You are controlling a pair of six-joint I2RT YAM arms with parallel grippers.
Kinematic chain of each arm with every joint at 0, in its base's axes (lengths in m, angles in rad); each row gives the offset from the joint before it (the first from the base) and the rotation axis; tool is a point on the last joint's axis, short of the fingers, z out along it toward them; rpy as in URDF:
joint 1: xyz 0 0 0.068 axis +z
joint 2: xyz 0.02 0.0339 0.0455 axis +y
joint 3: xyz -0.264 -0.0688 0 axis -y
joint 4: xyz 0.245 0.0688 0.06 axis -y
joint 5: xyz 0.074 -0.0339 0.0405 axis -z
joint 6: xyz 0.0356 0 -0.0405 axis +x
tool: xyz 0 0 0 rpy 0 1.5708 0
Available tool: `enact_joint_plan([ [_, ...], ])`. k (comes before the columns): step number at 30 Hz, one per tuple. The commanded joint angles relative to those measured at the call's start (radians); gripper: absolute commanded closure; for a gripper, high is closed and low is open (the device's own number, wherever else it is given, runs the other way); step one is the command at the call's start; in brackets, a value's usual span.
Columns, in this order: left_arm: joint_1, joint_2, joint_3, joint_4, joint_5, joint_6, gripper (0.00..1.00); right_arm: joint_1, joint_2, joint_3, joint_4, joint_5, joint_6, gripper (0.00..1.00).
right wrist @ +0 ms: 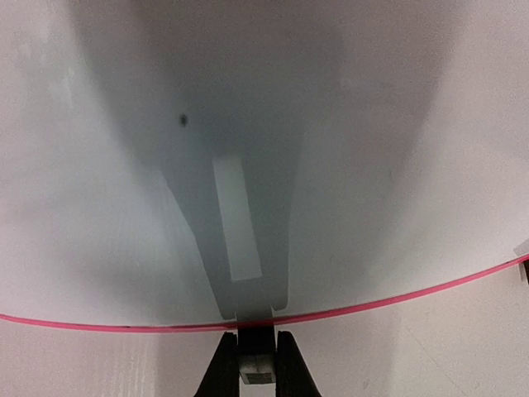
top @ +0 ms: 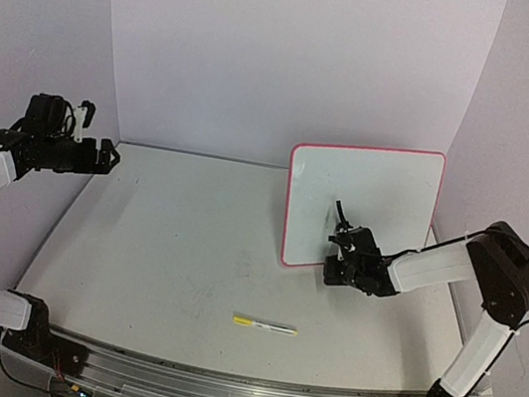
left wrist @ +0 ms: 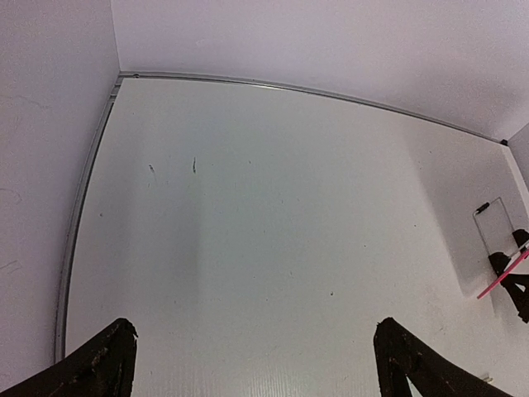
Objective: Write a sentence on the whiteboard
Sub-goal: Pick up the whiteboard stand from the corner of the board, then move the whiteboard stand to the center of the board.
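Fingers [left wrist: 99, 364] of the left gripper [top: 110, 154] are spread wide, with nothing held between them, over the far left of the table [top: 157, 242]. A marker [top: 264, 326] is seen lying flat near the front edge, well apart from both grippers. The board [top: 376, 196] is stood upright at the right, towards the back, and no writing can be made out on it. The right gripper [right wrist: 256, 343] is placed at the board's lower rim with its jaws pressed almost together. A small grey piece is seen between them, and what it is cannot be told.

The writing is judged not yet begun, since the marker is unheld. If the rim is only lightly nipped, the board could be slid or tipped backward by a push from the right arm. It could also be toppled by pen pressure unless it is braced.
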Motion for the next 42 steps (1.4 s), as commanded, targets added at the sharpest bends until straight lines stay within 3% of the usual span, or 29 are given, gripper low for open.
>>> enact_joint_plan([
  [1, 0.003, 0.002, 0.001, 0.021, 0.013, -0.014, 0.01, 0.125, 0.009, 0.057, -0.083, 0.177, 0.194, 1.0],
  [7, 0.004, 0.001, -0.001, 0.019, 0.015, -0.015, 0.01, 0.255, 0.128, 0.213, -0.265, 0.272, 0.386, 1.0],
  [14, 0.004, -0.006, -0.002, 0.017, 0.01, -0.015, 0.01, 0.383, 0.247, 0.388, -0.359, 0.257, 0.52, 1.0],
  [26, 0.003, -0.011, -0.002, 0.014, 0.009, -0.017, 0.01, 0.469, 0.338, 0.552, -0.443, 0.256, 0.559, 0.99],
  [27, 0.003, -0.011, -0.002, 0.015, 0.009, -0.017, 0.01, 0.47, 0.332, 0.547, -0.447, 0.265, 0.564, 0.97],
  [32, 0.004, -0.012, -0.002, 0.013, 0.007, -0.017, 0.01, 0.471, 0.28, 0.503, -0.45, 0.281, 0.571, 0.65],
  [35, 0.003, -0.012, -0.003, 0.013, 0.003, -0.017, 0.0, 0.47, 0.216, 0.453, -0.45, 0.285, 0.552, 0.53],
  [42, 0.004, -0.007, -0.004, 0.014, 0.003, -0.015, 0.01, 0.471, -0.003, 0.27, -0.447, 0.179, 0.427, 0.38],
])
